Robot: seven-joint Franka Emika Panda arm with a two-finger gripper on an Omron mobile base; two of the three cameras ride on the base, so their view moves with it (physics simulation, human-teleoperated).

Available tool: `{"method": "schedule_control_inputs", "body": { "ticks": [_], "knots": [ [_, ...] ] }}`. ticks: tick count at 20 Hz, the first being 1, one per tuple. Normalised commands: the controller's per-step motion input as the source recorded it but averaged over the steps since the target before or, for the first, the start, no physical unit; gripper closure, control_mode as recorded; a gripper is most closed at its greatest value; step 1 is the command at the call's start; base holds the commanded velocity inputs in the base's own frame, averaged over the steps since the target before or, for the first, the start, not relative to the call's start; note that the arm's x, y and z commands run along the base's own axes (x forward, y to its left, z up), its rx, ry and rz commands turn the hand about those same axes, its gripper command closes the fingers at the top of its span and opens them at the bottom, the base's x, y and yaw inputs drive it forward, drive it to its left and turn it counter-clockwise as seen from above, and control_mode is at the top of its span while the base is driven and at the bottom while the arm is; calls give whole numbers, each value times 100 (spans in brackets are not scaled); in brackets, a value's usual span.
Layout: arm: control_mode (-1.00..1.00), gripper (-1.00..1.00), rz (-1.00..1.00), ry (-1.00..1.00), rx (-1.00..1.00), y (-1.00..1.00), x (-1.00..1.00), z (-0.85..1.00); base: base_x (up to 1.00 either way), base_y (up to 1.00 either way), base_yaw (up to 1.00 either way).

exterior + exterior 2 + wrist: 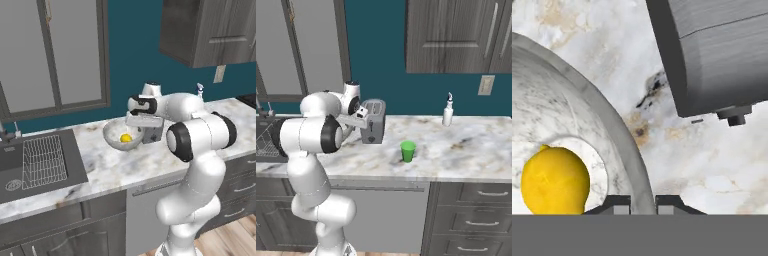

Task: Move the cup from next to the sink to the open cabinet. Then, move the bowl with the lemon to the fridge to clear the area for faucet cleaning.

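Pale grey-white mottled bowl [577, 125], wide and shallow, one yellow lemon [554, 181] inside, gripper [643, 204] fingers pinched on its rim, one green cup [408, 151] to the right

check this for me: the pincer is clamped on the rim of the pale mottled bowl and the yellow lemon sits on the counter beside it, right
Not quite. The pincer does straddle the rim of the pale grey-white mottled bowl, but the round yellow lemon lies inside the bowl, not on the marble counter. The hand view shows it.
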Motion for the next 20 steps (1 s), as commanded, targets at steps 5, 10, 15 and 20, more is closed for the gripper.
{"method": "schedule_control_inputs", "body": {
  "ticks": [5, 10, 15, 20],
  "knots": [
    [-100, 100, -20, -19, 5, -1, -63, 94, 0, 0, 0],
    [-100, 100, -21, -27, 11, -15, -92, 86, 0, 0, 0],
    [100, 100, -17, -15, 8, -4, -77, 50, -20, 0, 0],
    [100, 100, 0, 0, 0, 0, 0, 0, -88, 0, 63]
  ]
}}
